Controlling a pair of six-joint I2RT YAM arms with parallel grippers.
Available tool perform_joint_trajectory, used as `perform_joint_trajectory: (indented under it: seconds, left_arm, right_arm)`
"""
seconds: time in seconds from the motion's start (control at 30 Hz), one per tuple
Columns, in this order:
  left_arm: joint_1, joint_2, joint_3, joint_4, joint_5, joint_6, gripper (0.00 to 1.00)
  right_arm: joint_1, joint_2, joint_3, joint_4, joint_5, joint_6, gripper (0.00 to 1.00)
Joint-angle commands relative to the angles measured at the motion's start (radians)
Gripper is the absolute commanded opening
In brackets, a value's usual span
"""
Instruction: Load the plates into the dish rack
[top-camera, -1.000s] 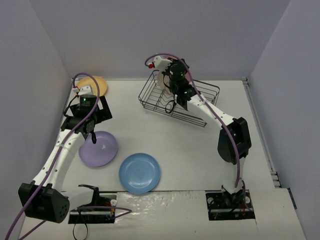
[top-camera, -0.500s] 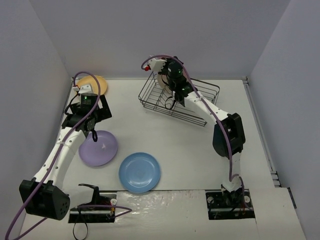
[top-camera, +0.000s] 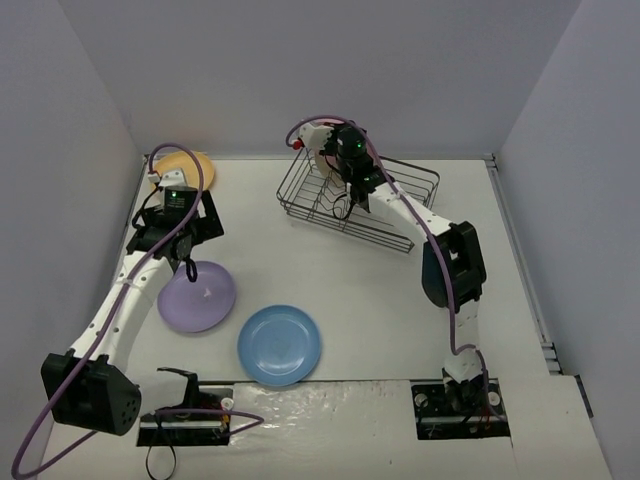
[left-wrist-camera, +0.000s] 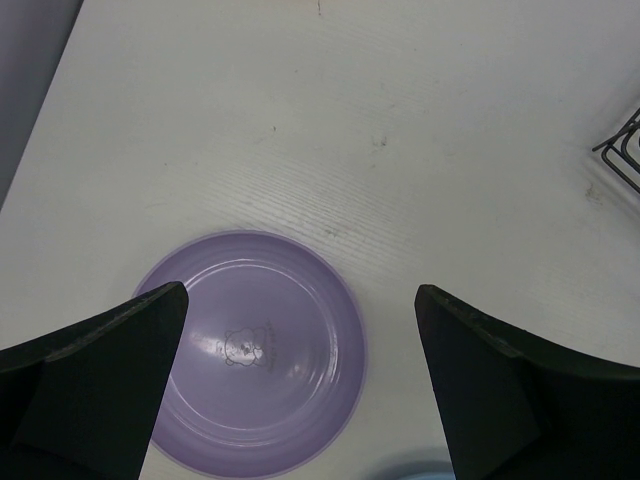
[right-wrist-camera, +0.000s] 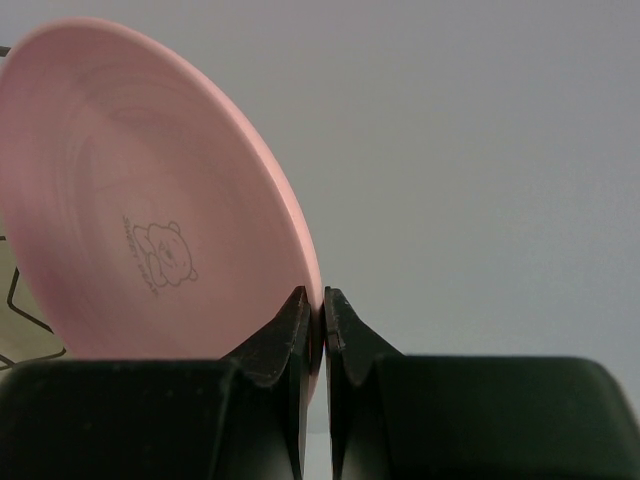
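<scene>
Progress: 1 plate in hand, 3 not yet loaded, cream one already in the rack.
Your right tool (right-wrist-camera: 312, 310) pinches the pink plate (right-wrist-camera: 130, 200) by its rim over the dish rack (top-camera: 400, 180); your left tool (left-wrist-camera: 302, 300) gapes wide above the lilac plate (left-wrist-camera: 240, 400). The blue plate (top-camera: 279, 345) and yellow-orange plate (top-camera: 190, 167) lie on the white bench (top-camera: 330, 270), with grey walls (top-camera: 300, 70) on 3 sides.

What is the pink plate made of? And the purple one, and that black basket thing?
The pink plate looks like plastic, maybe melamine: thin rim, smooth matte face, printed bear. The purple plate seems the same, with a soft sheen and the same bear. The dish rack looks like thin dark metal wire, probably coated.
</scene>
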Motion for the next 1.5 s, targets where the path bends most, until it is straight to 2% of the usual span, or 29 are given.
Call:
perform_joint_trajectory:
  seconds: [0.0, 0.5, 0.67, 0.73, 0.77, 0.9, 1.0, 1.07, 1.27, 1.33, 1.43, 1.47]
  left_arm:
    - [0.005, 0.008, 0.054, 0.023, -0.021, 0.007, 0.97]
    - [0.006, 0.012, 0.046, 0.024, -0.021, 0.032, 0.97]
    - [0.006, 0.019, 0.050, 0.021, -0.022, 0.036, 0.97]
    - [0.006, 0.019, 0.050, 0.022, -0.021, 0.038, 0.97]
    - [0.006, 0.019, 0.050, 0.022, -0.021, 0.038, 0.97]
    - [0.006, 0.025, 0.053, 0.019, -0.020, 0.038, 0.97]
    - [0.006, 0.024, 0.057, 0.016, -0.016, 0.038, 0.97]
    - [0.006, 0.023, 0.058, 0.017, -0.010, 0.036, 0.97]
    - [0.006, 0.005, 0.058, 0.017, 0.015, 0.018, 0.97]
    - [0.006, -0.002, 0.060, 0.005, 0.018, 0.007, 0.97]
    - [0.006, -0.024, 0.058, -0.017, 0.021, -0.031, 0.97]
    - [0.006, -0.031, 0.052, -0.026, 0.023, -0.046, 0.97]
  right_arm:
    - [-0.005, 0.006, 0.013, 0.164, 0.014, -0.044, 0.00]
    - [-0.007, 0.064, -0.074, 0.278, 0.041, -0.123, 0.00]
    - [-0.009, 0.077, -0.081, 0.276, 0.059, -0.062, 0.02]
    - [-0.009, 0.078, -0.081, 0.269, 0.061, -0.038, 0.21]
    - [-0.009, 0.080, -0.081, 0.267, 0.061, -0.034, 0.26]
    - [-0.009, 0.081, -0.077, 0.263, 0.069, 0.001, 0.68]
    - [-0.008, 0.068, -0.059, 0.253, 0.074, 0.031, 0.85]
    - [-0.006, 0.054, -0.034, 0.216, 0.072, 0.056, 0.91]
    - [0.026, -0.036, 0.062, 0.088, 0.063, 0.164, 1.00]
    - [0.044, -0.081, 0.067, 0.052, 0.064, 0.215, 1.00]
    - [0.076, -0.187, 0.064, -0.064, 0.078, 0.355, 1.00]
    - [0.080, -0.217, 0.064, -0.106, 0.086, 0.477, 1.00]
